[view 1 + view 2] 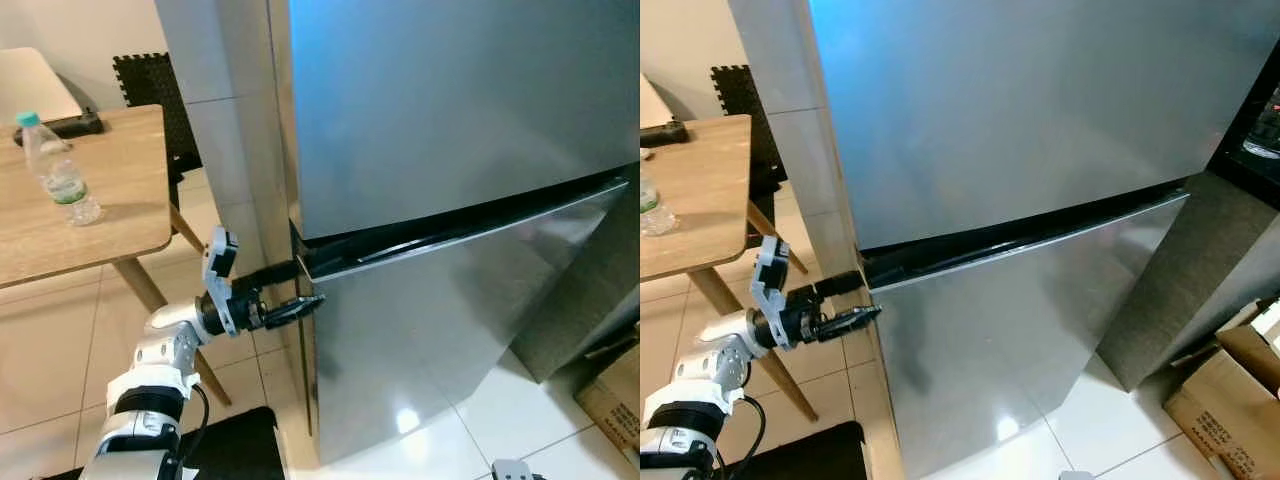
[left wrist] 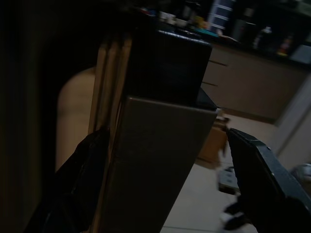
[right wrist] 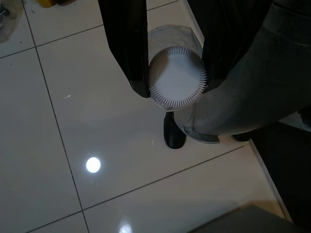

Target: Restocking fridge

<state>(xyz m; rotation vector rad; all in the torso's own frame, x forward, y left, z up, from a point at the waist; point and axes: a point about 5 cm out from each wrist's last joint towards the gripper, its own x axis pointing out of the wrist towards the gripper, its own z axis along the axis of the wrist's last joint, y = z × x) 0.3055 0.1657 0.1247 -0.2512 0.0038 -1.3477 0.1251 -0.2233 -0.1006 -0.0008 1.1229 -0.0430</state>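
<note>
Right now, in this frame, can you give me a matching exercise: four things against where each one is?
Things:
1. left gripper
2. right gripper
3. water bottle
4. cardboard box

Places:
A. on the wooden table
B. on the floor right of the fridge
C. at the fridge's door edge
D. shut on a white-capped bottle

Pairs: 1-C, 2-D, 3-A, 4-B

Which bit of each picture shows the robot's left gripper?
Left eye view: left gripper left of centre, at the fridge door's left edge.
Right eye view: lower left, same door edge.
Left wrist view: its two fingers stand open either side of the door's corner.
Right wrist view: shows the right gripper instead, shut on a bottle.
Shared landmark: the dark gap between the fridge's doors.
</note>
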